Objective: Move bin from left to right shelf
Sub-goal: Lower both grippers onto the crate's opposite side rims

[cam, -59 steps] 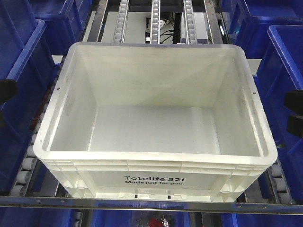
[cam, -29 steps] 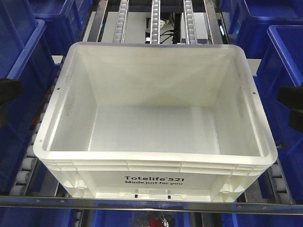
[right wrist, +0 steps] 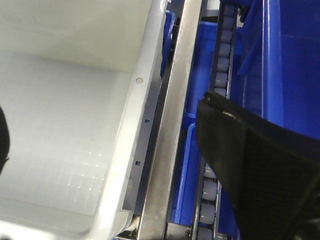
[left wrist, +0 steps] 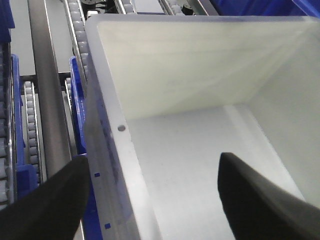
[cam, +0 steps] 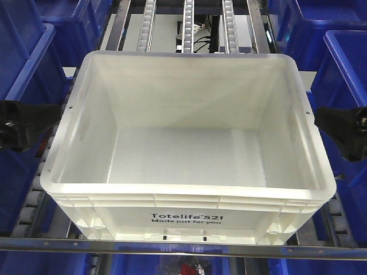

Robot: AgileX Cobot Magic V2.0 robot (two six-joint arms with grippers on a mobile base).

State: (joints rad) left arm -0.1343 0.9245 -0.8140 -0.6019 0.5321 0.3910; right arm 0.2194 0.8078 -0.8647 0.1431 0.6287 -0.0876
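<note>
The large white rectangular plastic bin (cam: 183, 114) is seen in the middle of the front view, and most of the frame is filled by it. It is open at the top, and its bare white floor is shown. Black print (cam: 186, 217) reading "Totelife 521 Made just for you" is found on its near side, low in the frame. The bin is set flat on a grey metal rack (cam: 172, 247) with rails of small white roller wheels (cam: 188, 26). More rails are seen by the bin's lower corners.

The black left gripper (cam: 49, 123) is seen at the left edge of the front view, level with the bin's left rim and just beside it. In the left wrist view its jaws are held wide apart. One black finger (left wrist: 50, 200) is seen at the lower left, outside the bin's wall. The other finger (left wrist: 260, 200) is seen at the lower right, over the inside of the bin. The wall is between them and is not pinched.

The black right gripper (cam: 328, 129) is seen at the right edge of the front view, just beside the right rim. Its jaws are held apart too. One big finger (right wrist: 250, 170) is seen outside the wall, over a roller rail. Only a dark sliver of the other finger (right wrist: 2, 135) is shown, at the left edge.

Dark blue plastic totes (cam: 23, 63) are seen on both sides of the bin.
</note>
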